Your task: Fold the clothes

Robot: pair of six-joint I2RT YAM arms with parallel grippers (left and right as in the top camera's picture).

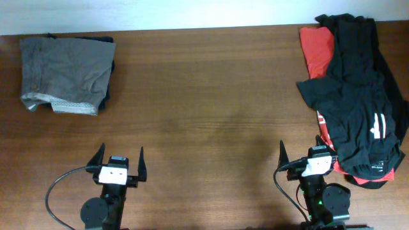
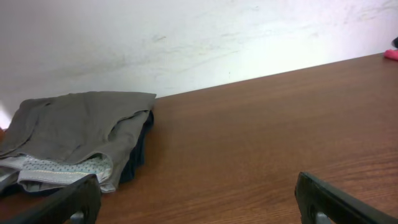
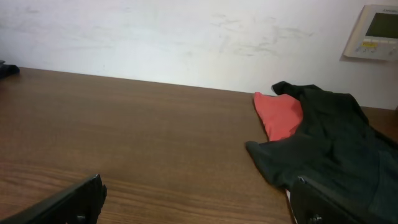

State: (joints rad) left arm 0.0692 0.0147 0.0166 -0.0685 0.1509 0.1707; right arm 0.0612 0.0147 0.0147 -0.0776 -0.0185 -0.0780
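From overhead, the left pincer (image 1: pixel 121 154) sits at the near edge of the table (image 1: pixel 204 96). Its jaws are spread wide with nothing between them. The grey garment (image 1: pixel 64 71) lies folded well ahead of it and off to its left. A dark garment (image 1: pixel 110 70) peeks out from under the grey one's right side. The right pincer (image 1: pixel 300 152) is likewise spread and empty. The black garment (image 1: pixel 354 96), bearing white marks, sprawls ahead of it and to its right, over a red garment (image 1: pixel 317 48). The black one's near hem lies just beside the pincer's right finger; I cannot tell whether they touch.

In the left wrist view, both fingers (image 2: pixel 68 202) stand far apart over bare wood. The grey garment (image 2: pixel 81 127) is ahead and to the left, stacked on the dark garment (image 2: pixel 140 146), near the wall (image 2: pixel 186 37).

In the right wrist view, the fingers (image 3: pixel 62 202) are wide apart and hold nothing. The black garment (image 3: pixel 336 143) lies ahead to the right, reaching down to the right finger. The red garment (image 3: pixel 280 115) shows beyond its left edge.
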